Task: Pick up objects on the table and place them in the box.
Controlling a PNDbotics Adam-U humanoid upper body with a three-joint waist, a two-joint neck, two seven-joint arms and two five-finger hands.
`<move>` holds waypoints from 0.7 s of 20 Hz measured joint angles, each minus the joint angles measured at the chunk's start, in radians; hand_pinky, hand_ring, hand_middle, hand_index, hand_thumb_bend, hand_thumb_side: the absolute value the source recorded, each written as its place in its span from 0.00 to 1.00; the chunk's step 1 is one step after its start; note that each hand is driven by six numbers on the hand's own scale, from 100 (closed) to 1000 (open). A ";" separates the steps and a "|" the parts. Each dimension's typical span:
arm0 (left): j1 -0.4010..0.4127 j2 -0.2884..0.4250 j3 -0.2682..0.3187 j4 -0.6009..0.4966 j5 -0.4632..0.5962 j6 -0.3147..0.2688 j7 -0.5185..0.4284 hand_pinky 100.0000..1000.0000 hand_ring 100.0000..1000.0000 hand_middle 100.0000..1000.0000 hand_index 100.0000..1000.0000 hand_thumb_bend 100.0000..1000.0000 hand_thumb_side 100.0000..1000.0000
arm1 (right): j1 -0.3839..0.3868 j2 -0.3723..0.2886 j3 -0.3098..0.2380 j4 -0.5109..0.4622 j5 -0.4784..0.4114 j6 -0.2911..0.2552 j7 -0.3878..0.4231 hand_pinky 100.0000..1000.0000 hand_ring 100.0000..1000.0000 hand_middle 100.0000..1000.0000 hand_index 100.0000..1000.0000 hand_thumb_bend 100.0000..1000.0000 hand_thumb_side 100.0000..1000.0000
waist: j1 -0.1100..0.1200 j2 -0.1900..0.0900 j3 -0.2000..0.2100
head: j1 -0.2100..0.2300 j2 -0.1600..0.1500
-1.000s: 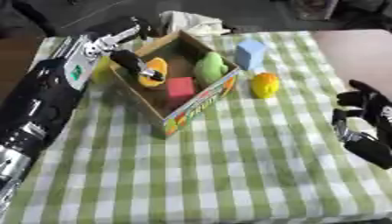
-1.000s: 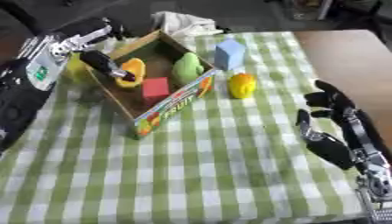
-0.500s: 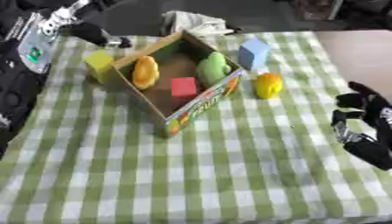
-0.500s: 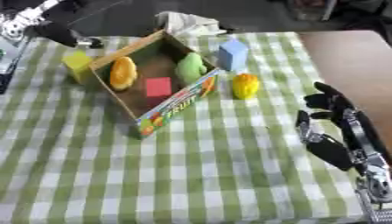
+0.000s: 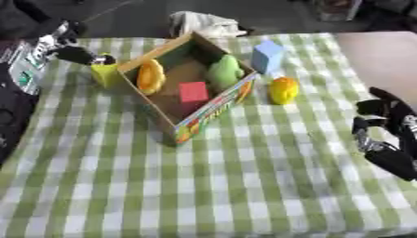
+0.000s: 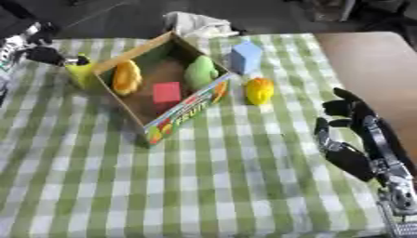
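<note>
The box (image 5: 191, 88) sits askew on the green-checked desk (image 5: 244, 176) and already holds an orange fruit-like piece (image 5: 150, 76), a red cube (image 5: 193, 91) and a green piece (image 5: 223, 71); three things lie outside it: a yellow block (image 5: 105, 74) touching the box's left wall, a light blue block (image 5: 267, 56) just beyond its far right corner, and a yellow-orange piece (image 5: 283, 89) just beside its right wall. The left hand (image 5: 81, 55) hangs at the upper left, its dark fingers right over the top of the yellow block; they are still open, not closed round the block. The right hand (image 6: 350, 135) rests idle at the right edge, fingers relaxed and holding nothing. The step in hand looks like the pick of the yellow block; the next move would call for closing on it from the left, lifting it clear of the cardboard wall, carrying it a short way right over the box and letting go in the free space near the red cube; the blue and yellow-orange pieces would remain.
</note>
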 measured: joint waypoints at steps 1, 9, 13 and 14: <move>0.001 -0.001 0.001 0.005 -0.002 0.000 -0.006 0.77 0.72 0.73 0.83 0.78 0.39 | 0.000 0.000 0.000 0.000 0.000 0.000 0.000 0.69 0.77 0.72 0.95 0.03 0.19 | 0.000 0.001 0.000 | 0.000 0.000; 0.010 -0.025 0.005 0.034 -0.019 -0.003 -0.033 0.76 0.71 0.72 0.83 0.77 0.35 | -0.002 0.000 0.000 0.001 -0.001 0.000 0.000 0.69 0.77 0.72 0.96 0.02 0.19 | -0.005 0.007 -0.007 | 0.002 0.000; 0.015 -0.034 0.005 0.039 -0.033 0.007 -0.009 0.74 0.67 0.67 0.81 0.72 0.30 | -0.005 0.000 0.000 0.003 -0.001 0.000 0.001 0.69 0.77 0.72 0.96 0.02 0.19 | -0.006 0.010 -0.008 | 0.002 0.000; 0.015 -0.035 0.005 0.041 -0.038 0.010 -0.001 0.73 0.65 0.65 0.79 0.70 0.28 | -0.005 0.000 0.000 0.004 -0.002 0.000 0.001 0.69 0.77 0.72 0.96 0.02 0.19 | -0.006 0.010 -0.009 | 0.002 0.000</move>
